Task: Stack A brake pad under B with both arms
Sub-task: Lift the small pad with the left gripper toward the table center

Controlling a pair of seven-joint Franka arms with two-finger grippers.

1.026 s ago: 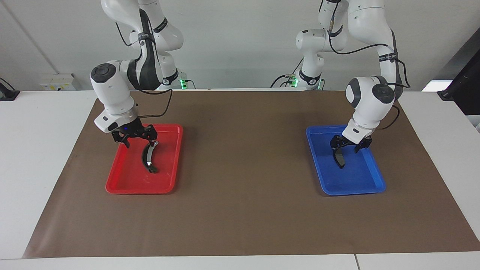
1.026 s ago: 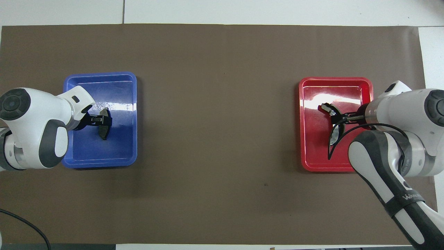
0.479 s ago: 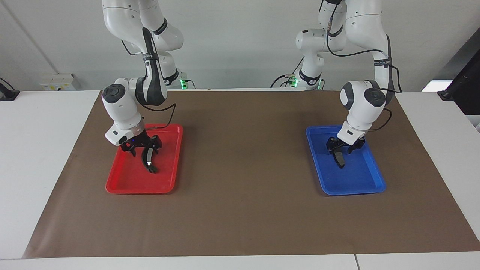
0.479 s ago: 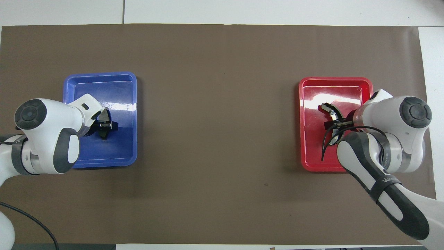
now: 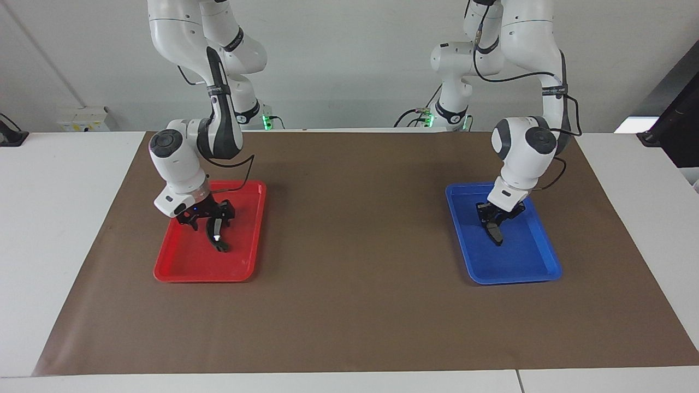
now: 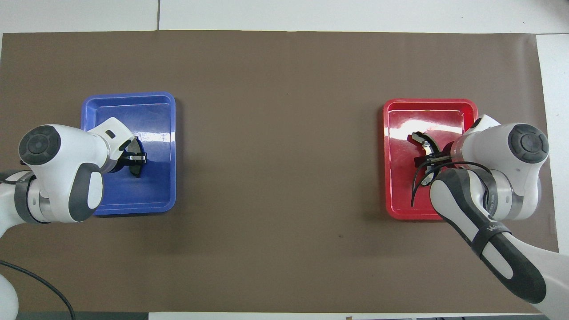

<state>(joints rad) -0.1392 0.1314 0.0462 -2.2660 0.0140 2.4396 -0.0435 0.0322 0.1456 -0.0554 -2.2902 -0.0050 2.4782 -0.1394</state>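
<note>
The small dark grey A brake pad [image 5: 496, 233] lies in the blue tray [image 5: 519, 262] at the left arm's end of the table. My left gripper [image 5: 496, 218] is low over it, closed on it, its fingers astride the pad. The long curved black pad B [image 5: 217, 237] lies in the red tray [image 5: 185, 267] at the right arm's end. My right gripper [image 5: 210, 221] is low over its middle, open, fingers on either side. In the overhead view the left gripper [image 6: 135, 156] covers most of pad A [image 6: 134, 170], and the right gripper [image 6: 426, 159] covers B's middle [image 6: 420, 138].
A brown mat [image 5: 349, 305] covers the table between and around the two trays. The blue tray [image 6: 146, 191] and the red tray [image 6: 400, 200] stand far apart, each holding only its pad. White table shows at the edges.
Both arms have come down into their trays, so the grippers that hung above the pads now sit low around them. The pads have not moved.
</note>
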